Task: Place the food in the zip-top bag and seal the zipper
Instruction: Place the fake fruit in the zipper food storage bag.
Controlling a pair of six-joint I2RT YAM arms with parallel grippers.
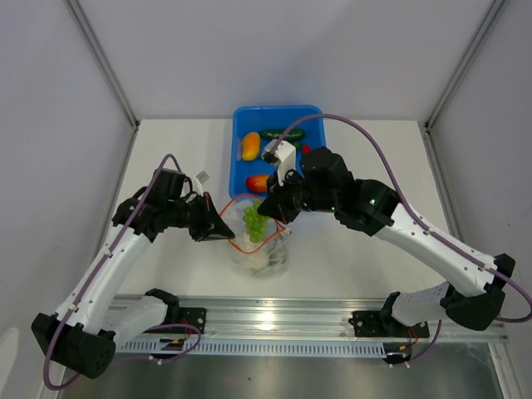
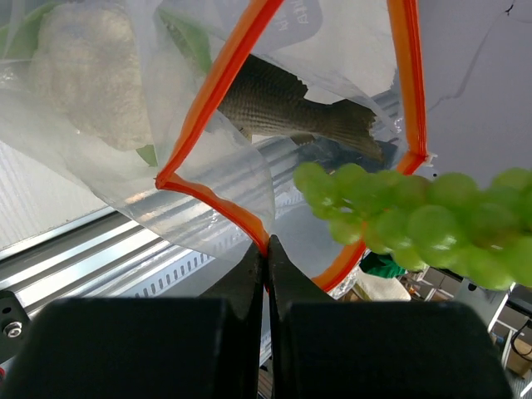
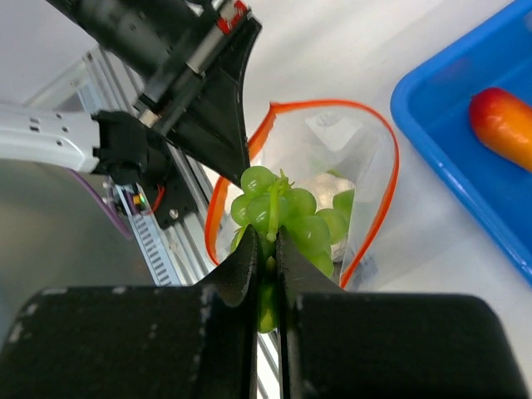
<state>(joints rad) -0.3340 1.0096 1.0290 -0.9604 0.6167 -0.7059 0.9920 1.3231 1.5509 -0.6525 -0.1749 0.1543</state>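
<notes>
My left jaws are closed on the thin red-orange zipper strip (image 2: 218, 83) of the clear, crinkly zip-top bag (image 1: 270, 258), pinching its edge, and the mouth stands open. The bag sits on the white bench (image 1: 174, 150), just in front of the blue plastic tub (image 1: 236, 154). Through the plastic I see a grey toy fish (image 2: 283, 104) and a white cauliflower (image 2: 87, 75) inside. My right jaws grip a bunch of green toy grapes (image 3: 291, 212) right over the bag's mouth. An orange-yellow pepper (image 1: 250, 145), a green chili (image 1: 278, 134) and a red-orange fruit (image 1: 258, 183) lie in the tub.
</notes>
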